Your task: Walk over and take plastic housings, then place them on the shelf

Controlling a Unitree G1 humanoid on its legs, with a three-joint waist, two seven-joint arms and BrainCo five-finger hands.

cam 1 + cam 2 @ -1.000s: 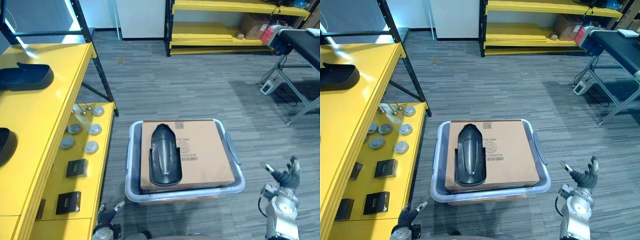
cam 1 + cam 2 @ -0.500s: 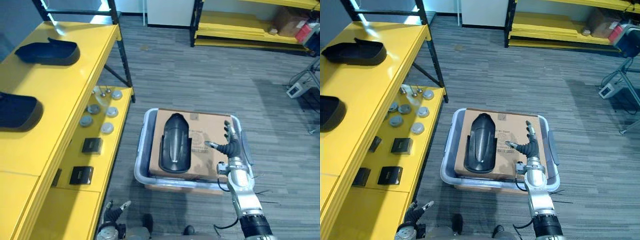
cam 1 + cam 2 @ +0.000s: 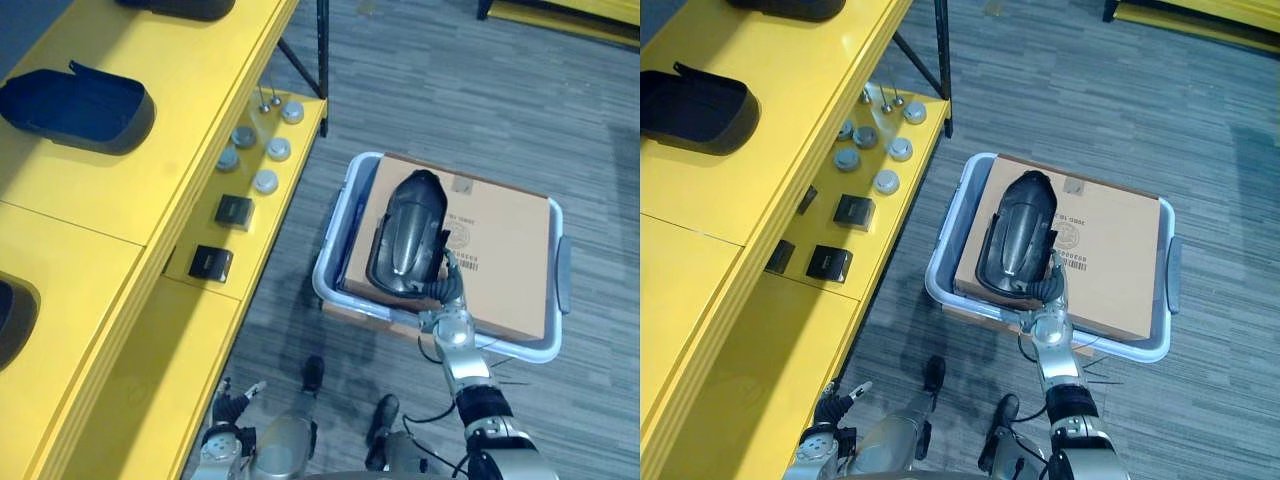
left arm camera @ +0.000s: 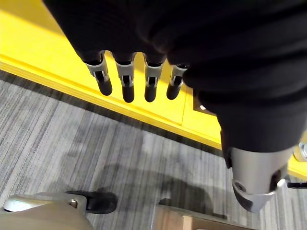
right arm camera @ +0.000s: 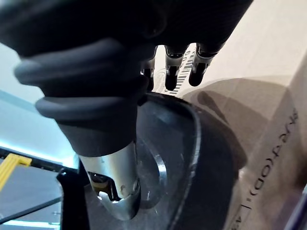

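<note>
A black plastic housing (image 3: 405, 235) lies hollow side up on a cardboard box (image 3: 500, 250) inside a grey bin (image 3: 336, 245). My right hand (image 3: 447, 296) is at the housing's near end. In the right wrist view its fingers (image 5: 171, 76) reach straight out over the box, while the thumb (image 5: 114, 189) lies over the housing's hollow (image 5: 163, 158); the hand is open. My left hand (image 3: 232, 403) hangs low by the floor, its fingers (image 4: 127, 84) straight and holding nothing. More black housings (image 3: 75, 105) sit on the yellow shelf (image 3: 150, 190) to the left.
The shelf's lower level carries several round grey discs (image 3: 262, 150) and four small black blocks (image 3: 233, 210). A black upright post (image 3: 322, 40) stands at the shelf's corner. Grey striped floor (image 3: 480, 90) lies beyond the bin.
The camera has moved nearer and looks more steeply down. My right hand has shifted left from above the box's right part to the housing's near end. The left hand stays low.
</note>
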